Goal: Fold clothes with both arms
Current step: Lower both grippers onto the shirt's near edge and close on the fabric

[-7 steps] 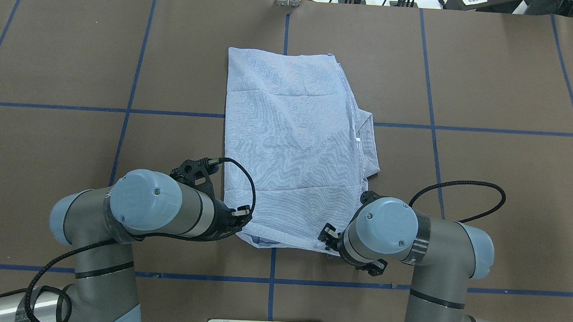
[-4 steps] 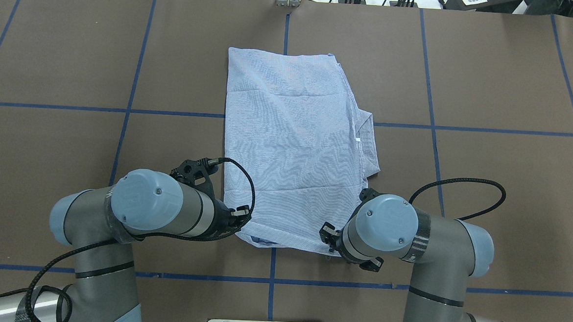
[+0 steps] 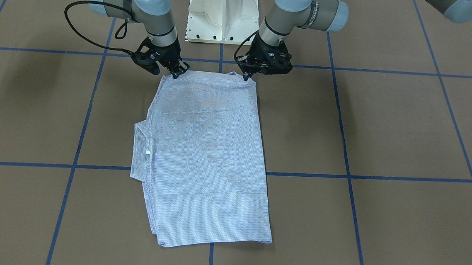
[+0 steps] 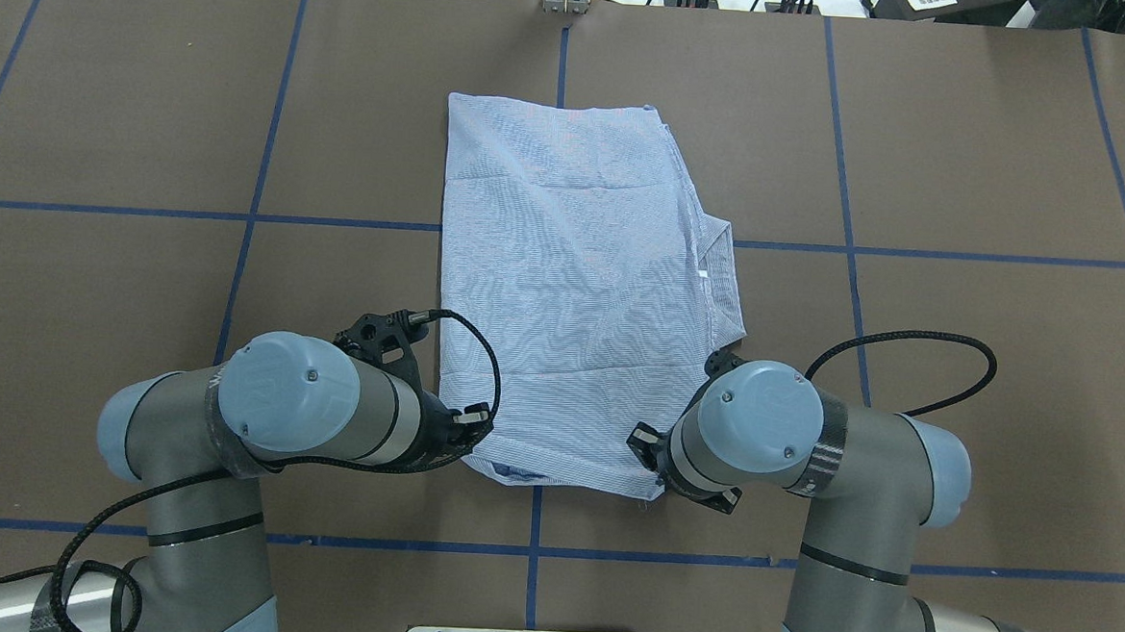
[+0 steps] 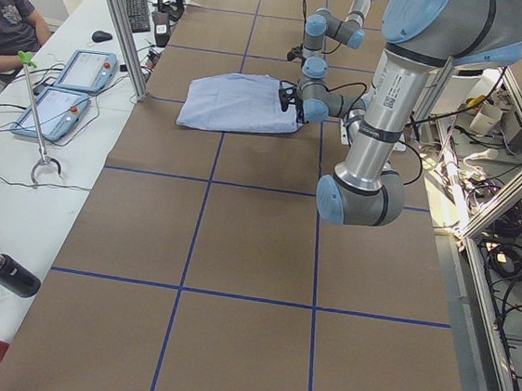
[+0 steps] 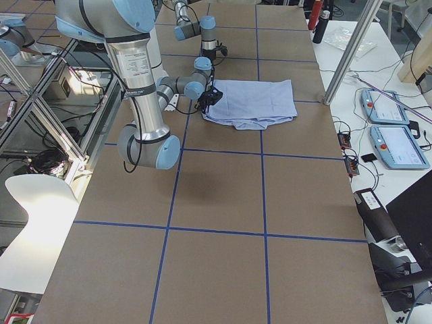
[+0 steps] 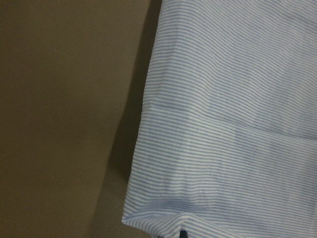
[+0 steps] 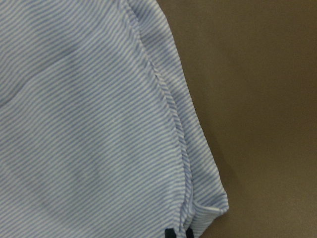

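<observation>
The shirt [image 4: 574, 288] lies folded into a long, narrow panel at the middle of the table [image 4: 965, 164], running from the robot's side toward the far edge and crossing the blue tape lines [image 4: 262, 175] there. Its light blue, finely striped cloth is mostly flat, with soft creases. The collar [image 4: 723, 276] juts out of the fold on the robot's right, with a small white neck label [image 4: 702, 273] showing at its inner edge.

At the end of the shirt nearest the robot, both pincers are down on the corners. The left gripper [image 3: 248, 77] is pinched closed on the corner at its side, and the cloth there is pulled up into a small peak. The right gripper [image 3: 177, 74] is likewise clamped on the opposite corner. Each wrist view shows the striped hem gathered toward dark fingertips at the bottom edge.

The left arm [image 4: 259, 406] and right arm [image 4: 806, 444] bend inward from either side of the white pedestal base [image 3: 223, 11]. Beyond the table's far edge a person [image 5: 4, 14] sits at a side bench.
</observation>
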### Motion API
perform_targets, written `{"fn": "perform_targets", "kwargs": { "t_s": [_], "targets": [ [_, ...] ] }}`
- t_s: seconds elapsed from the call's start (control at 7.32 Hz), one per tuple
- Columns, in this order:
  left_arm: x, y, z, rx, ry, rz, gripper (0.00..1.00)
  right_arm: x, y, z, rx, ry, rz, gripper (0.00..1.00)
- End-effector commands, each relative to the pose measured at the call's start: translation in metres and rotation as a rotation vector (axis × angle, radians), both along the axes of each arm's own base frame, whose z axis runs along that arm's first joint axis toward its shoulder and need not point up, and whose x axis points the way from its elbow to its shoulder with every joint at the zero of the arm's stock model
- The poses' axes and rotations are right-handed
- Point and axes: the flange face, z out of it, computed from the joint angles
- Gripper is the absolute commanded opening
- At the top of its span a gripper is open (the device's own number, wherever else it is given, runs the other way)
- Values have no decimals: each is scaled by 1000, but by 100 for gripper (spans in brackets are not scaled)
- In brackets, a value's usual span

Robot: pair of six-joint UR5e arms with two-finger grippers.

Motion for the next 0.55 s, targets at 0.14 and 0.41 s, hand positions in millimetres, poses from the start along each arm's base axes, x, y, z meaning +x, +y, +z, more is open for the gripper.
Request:
{"fn": "perform_targets", "kwargs": {
  "t_s": [0.14,0.41],
  "targets": [
    [-6,1,-8,6,17,-1,0,13,-5,-21,14,-42,15,0],
    [-10,4,-7,-5,-12,3,0,29,5,-36,-17,-95,-36,0]
  ]
}}
